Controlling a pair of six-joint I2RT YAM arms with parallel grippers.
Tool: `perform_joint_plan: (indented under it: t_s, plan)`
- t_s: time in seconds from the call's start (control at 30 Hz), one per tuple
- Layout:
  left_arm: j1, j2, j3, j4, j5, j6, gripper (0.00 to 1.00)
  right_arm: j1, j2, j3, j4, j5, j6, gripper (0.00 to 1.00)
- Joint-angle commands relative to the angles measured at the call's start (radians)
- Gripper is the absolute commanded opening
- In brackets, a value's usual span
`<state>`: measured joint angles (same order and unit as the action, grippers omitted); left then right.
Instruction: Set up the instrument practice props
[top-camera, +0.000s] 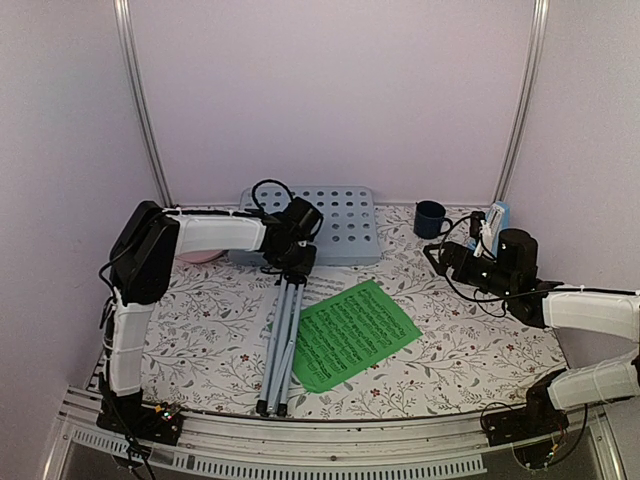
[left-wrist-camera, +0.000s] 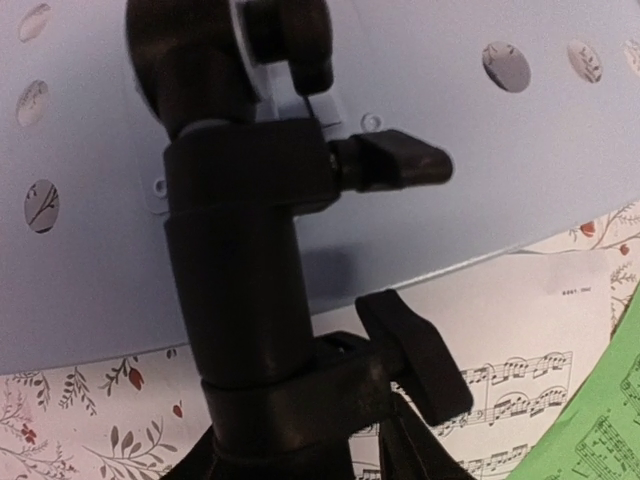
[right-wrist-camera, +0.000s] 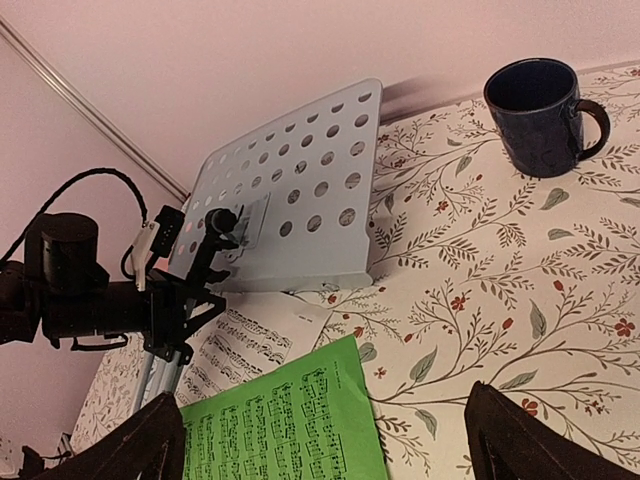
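Note:
The pale grey perforated music stand (top-camera: 335, 225) lies on the table with its silver tripod legs (top-camera: 280, 350) folded towards the near edge. My left gripper (top-camera: 292, 262) is closed round its black neck (left-wrist-camera: 235, 250), which fills the left wrist view. A green sheet-music page (top-camera: 350, 333) lies in the middle, overlapping a white page (right-wrist-camera: 245, 345) by the stand. The light-blue metronome (top-camera: 499, 216) stands at the back right, behind my right wrist. My right gripper (top-camera: 443, 257) is open and empty above the table, its fingers (right-wrist-camera: 150, 440) wide apart.
A dark blue mug (top-camera: 431, 218) stands at the back right next to the stand's desk, and shows in the right wrist view (right-wrist-camera: 540, 112). A pink plate (top-camera: 198, 257) lies partly hidden under my left arm. The floral cloth (top-camera: 470, 340) covers the table.

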<state>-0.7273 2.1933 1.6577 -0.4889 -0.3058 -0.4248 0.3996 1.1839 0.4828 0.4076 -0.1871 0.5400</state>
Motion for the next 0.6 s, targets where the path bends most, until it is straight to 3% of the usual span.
perform_joint_plan:
  t_s: [0.0,0.33,0.57]
  plan:
    - [-0.003,0.018,0.034,-0.045,-0.015,-0.011,0.39,0.007,-0.025,-0.015,0.022,0.016,0.009,0.99]
    - [0.0,-0.126,-0.006,-0.015,-0.052,-0.023,0.02,0.007,-0.063,-0.017,0.023,0.025,0.011,0.99]
    - [0.001,-0.253,-0.039,0.064,-0.045,0.0,0.0,0.007,-0.102,-0.021,0.023,0.023,0.006,0.99]
